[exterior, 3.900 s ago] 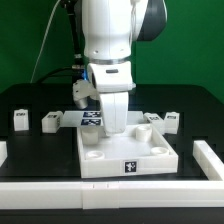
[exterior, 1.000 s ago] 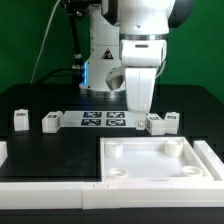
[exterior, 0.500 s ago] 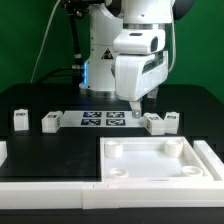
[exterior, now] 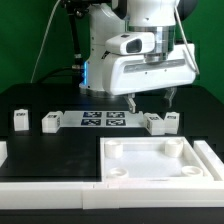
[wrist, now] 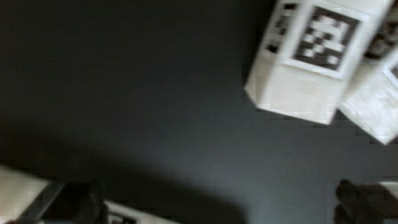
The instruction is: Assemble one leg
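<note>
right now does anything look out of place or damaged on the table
Nothing looks broken or spilled. Only the leg below the open hand seems skewed, turned at an angle to the leg beside it.

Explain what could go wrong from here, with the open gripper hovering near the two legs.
1. The leg and the second leg stand close together; a finger of the open gripper may knock one while coming down for the other.
2. In the wrist view neither sits between the fingers, so a straight descent would probably miss.
</note>
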You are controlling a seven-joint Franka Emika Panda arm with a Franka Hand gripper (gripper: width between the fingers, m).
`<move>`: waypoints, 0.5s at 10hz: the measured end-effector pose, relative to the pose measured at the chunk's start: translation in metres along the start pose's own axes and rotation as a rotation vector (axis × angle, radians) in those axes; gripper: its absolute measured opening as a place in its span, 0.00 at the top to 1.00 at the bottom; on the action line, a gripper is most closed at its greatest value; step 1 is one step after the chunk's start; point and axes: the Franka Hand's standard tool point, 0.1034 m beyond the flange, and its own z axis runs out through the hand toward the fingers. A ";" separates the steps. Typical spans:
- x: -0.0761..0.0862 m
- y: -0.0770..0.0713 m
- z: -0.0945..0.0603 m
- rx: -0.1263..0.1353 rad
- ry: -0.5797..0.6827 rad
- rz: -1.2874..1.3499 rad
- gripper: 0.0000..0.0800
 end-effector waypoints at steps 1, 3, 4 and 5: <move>-0.003 -0.006 0.004 0.012 -0.008 0.117 0.19; -0.009 -0.019 0.012 0.045 -0.022 0.431 0.19; -0.009 -0.023 0.014 0.058 -0.024 0.560 0.19; -0.009 -0.025 0.014 0.064 -0.026 0.661 0.19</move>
